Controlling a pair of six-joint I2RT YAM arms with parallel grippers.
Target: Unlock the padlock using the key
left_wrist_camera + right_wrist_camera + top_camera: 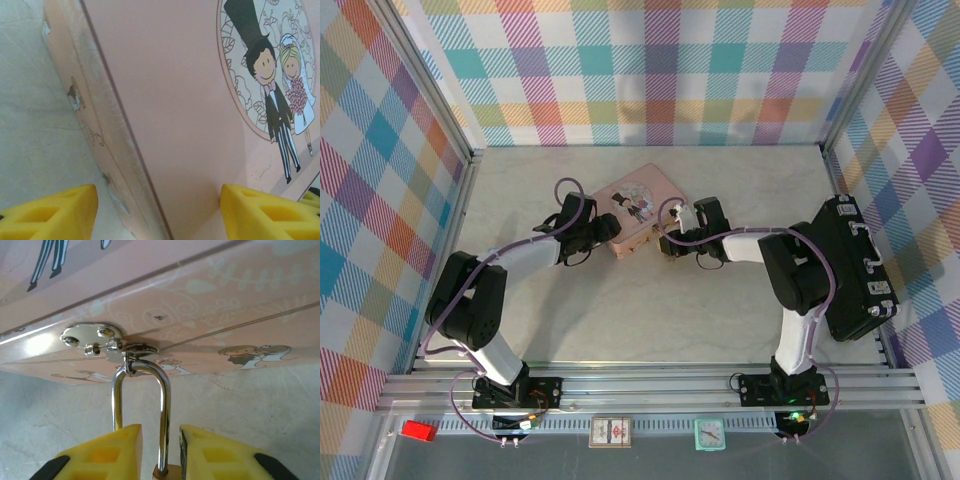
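Looking down from the top, a flat pink tin box [642,200] with a cartoon bride and groom on its lid lies in the middle of the pale marble desk [620,310]. The left fingers [612,229] are at the box's near left corner, and the right fingers [665,243] are at its near right side. A big black case [850,265] lies well apart, at the right edge of the desk. From the left wrist, the two yellow left fingers [157,200] stand wide apart, released. One is over the desk beside the box's scratched side wall, and the other is over the pink lid. The box's edge runs between them. From the right wrist, a tiny gold padlock with a thin silver loop [164,410] is hooked through the shiny silver clasp [95,337] on the front of the pink box. The yellow right fingers [160,432] sit one on each side of the padlock, very close, with one leg of the loop in the narrow gap. I cannot tell if they squeeze it or just sit beside it. A bit of the gold body peeks out at the bottom between them.
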